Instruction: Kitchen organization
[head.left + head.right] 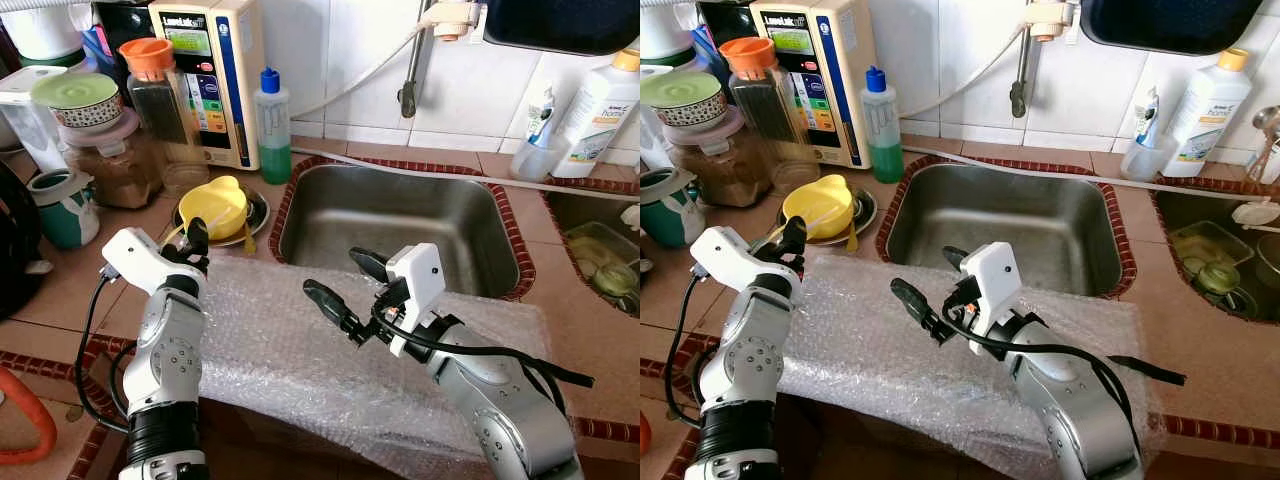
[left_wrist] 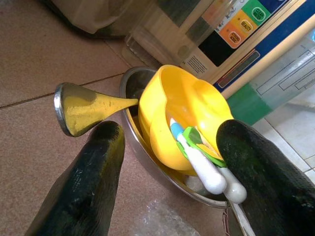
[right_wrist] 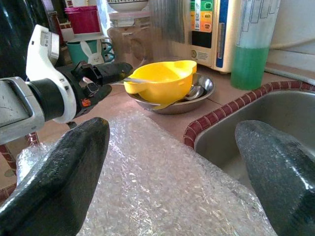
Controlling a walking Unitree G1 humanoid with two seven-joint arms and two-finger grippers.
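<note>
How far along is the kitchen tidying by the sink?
Early. Done: bubble wrap is spread along the counter edge in front of the sink. In hand: the left pincer, open, sits at the yellow bowl in its metal dish, gripping nothing; the right pincer, open, hovers over the wrap. Left: the bowl isn't lifted and the jars still crowd the counter.

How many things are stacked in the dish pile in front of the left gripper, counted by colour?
Yellow: 2, the bowl and the spoon
Silver: 2, the metal dish underneath and a metal spoon in it
White-handled: 2, the utensils lying in the bowl
Total: 6
The left gripper is open, pointing at the pile.
</note>
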